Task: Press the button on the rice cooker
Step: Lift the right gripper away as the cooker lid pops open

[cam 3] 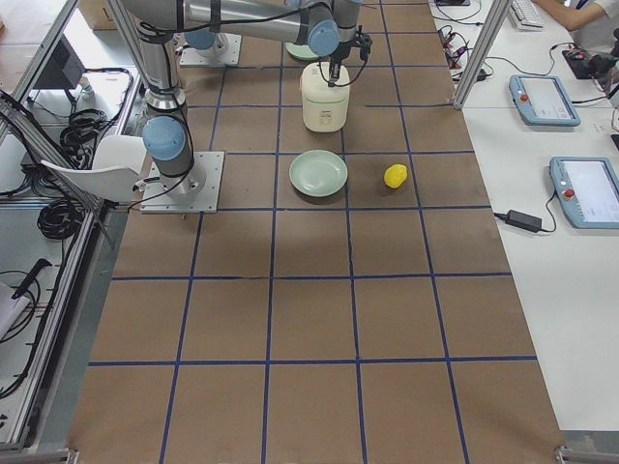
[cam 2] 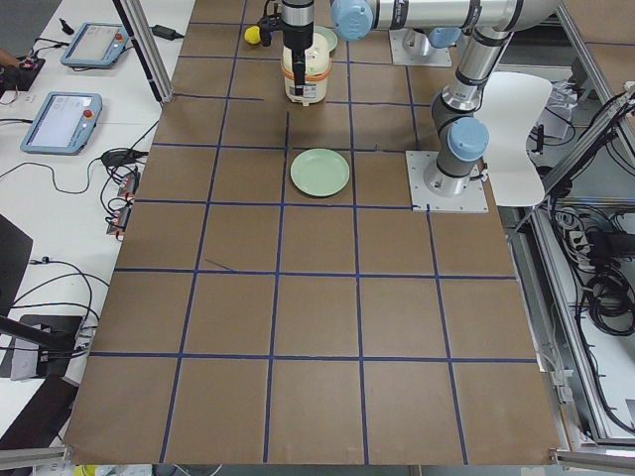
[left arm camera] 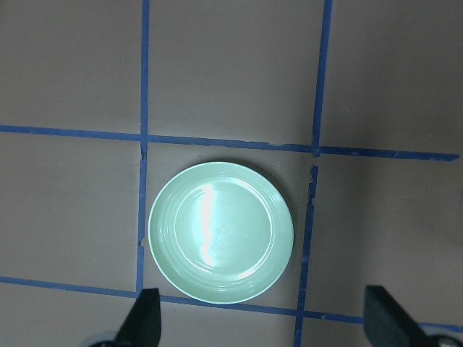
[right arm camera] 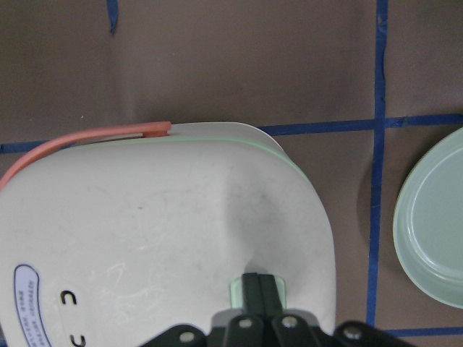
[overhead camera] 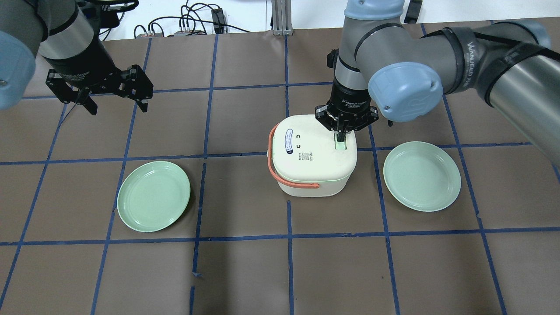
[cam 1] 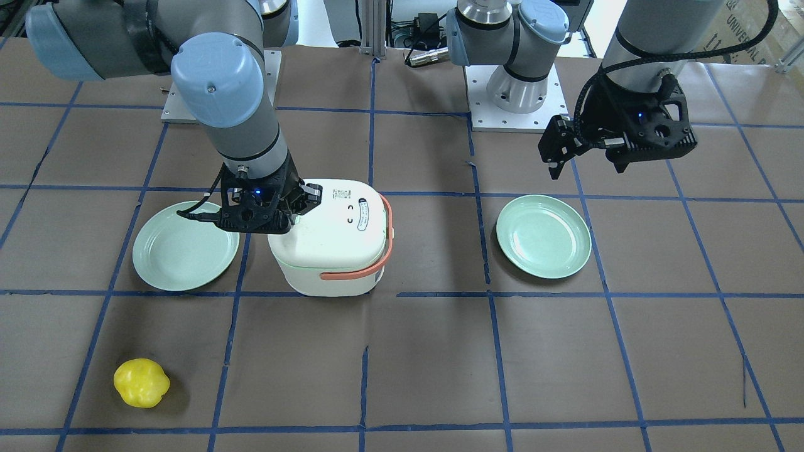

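Observation:
A cream rice cooker point(overhead camera: 311, 155) with an orange handle point(overhead camera: 280, 173) stands mid-table; it also shows in the front view point(cam 1: 330, 242) and the right wrist view point(right arm camera: 166, 231). Its pale green button point(overhead camera: 340, 144) sits on the lid's edge point(right arm camera: 239, 293). My right gripper point(overhead camera: 341, 133) is shut, fingertips together and pressed down on the button point(right arm camera: 262, 289). My left gripper point(overhead camera: 116, 105) is open and empty, hovering high above a green plate point(left arm camera: 221, 231).
Two green plates lie either side of the cooker point(overhead camera: 153, 202) point(overhead camera: 421, 176). A yellow pepper-like toy point(cam 1: 141, 382) lies near the operators' edge. Blue tape lines grid the brown table point(overhead camera: 245, 262).

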